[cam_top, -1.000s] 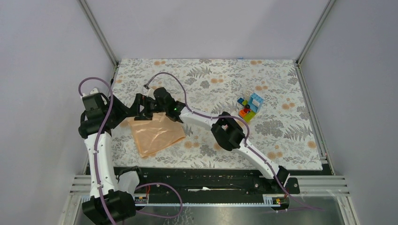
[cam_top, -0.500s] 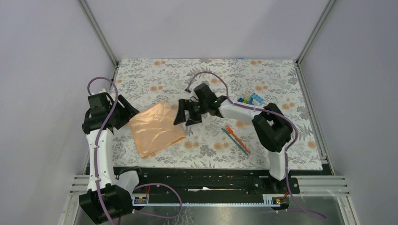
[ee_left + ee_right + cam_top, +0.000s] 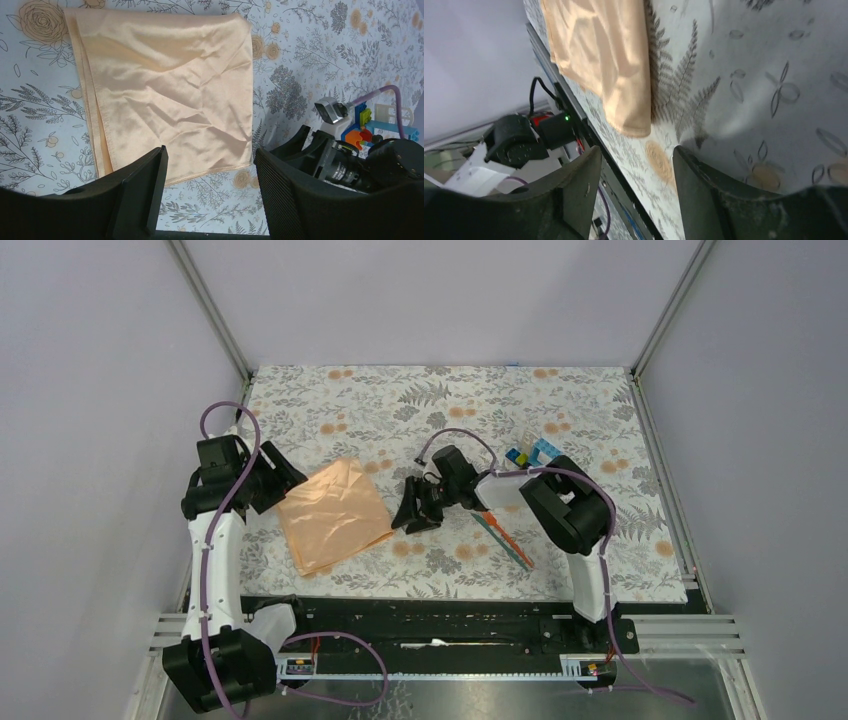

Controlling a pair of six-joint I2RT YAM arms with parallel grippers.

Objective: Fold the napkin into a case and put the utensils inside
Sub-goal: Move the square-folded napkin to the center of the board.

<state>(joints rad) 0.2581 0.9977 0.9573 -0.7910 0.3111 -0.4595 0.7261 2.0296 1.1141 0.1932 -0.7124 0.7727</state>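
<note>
Napkin (image 3: 333, 512) lies flat between my two arms
I see the left gripper (image 3: 277, 480) just left of it, the right gripper (image 3: 415, 512) just right; both jaws spread, holding nothing.

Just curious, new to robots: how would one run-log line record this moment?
napkin: folded, flat | utensils: on mat, outside napkin | left hand: open | right hand: open

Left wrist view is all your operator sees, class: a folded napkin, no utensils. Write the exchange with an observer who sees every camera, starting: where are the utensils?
Observer: The utensils, one orange and one teal, lie together on the mat, right of the right gripper.
Operator: Is that gripper carrying anything?
Observer: No. Its wrist view shows open fingers over bare mat, with the napkin ahead of them.
</note>
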